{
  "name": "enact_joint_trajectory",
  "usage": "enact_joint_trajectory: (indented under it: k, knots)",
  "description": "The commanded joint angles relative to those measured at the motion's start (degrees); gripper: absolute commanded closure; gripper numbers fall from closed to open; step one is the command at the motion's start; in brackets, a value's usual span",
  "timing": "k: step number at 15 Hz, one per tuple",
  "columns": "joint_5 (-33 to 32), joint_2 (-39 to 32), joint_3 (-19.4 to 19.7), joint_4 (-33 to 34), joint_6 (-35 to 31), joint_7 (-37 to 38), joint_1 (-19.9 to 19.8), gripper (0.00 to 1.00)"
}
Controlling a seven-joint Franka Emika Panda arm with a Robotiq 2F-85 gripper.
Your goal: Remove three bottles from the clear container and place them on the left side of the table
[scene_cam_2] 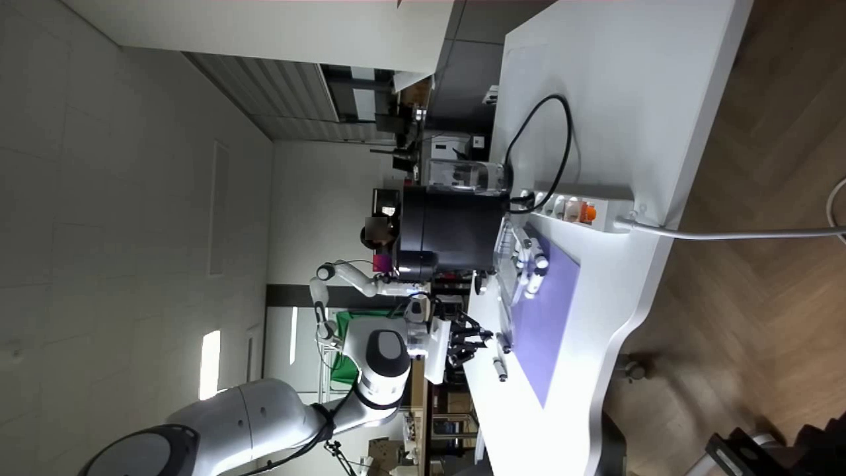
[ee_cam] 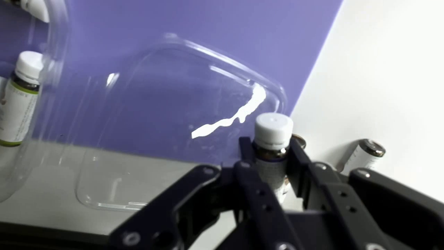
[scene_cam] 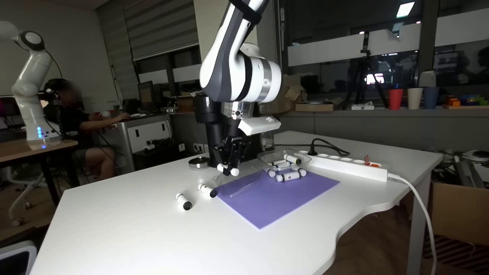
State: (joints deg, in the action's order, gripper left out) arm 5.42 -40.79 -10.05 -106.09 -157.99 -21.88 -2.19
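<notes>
One white-capped bottle [ee_cam: 273,133] is clasped on its side in the end effector [ee_cam: 271,154], above the bench [scene_cam: 145,221]; two other bottles [scene_cam: 183,201] lie on the bench below, near the purple mat [scene_cam: 277,198].

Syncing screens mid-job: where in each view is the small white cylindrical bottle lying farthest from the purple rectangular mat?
In an exterior view: the bottle is left of centre, lower half.
In an exterior view: bottle right of centre, lower half.
Wrist view: bottle right, below mid-height, partly hidden.
Shared landmark: the mat.
</notes>
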Motion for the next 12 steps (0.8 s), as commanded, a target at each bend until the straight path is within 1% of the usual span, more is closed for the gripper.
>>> enact_joint_trajectory:
  k: [1,5,6,7,8,12]
  knots:
    - [-1.62,4.23,-0.53,-5.53,-1.10,2.07,-0.06,0.93]
    - [-2.14,5.78,-0.51,-7.56,-0.02,2.03,0.05,0.93]
    - [-3.15,6.27,0.11,-7.96,0.92,1.91,0.43,0.93]
    - [-2.50,3.19,-1.05,-5.19,-0.31,0.96,-0.39,0.93]
    - [-2.67,3.32,-1.07,-5.37,-0.22,0.92,-0.40,0.73]
    - [-2.92,2.95,-1.16,-5.36,-0.33,0.89,-0.44,0.73]
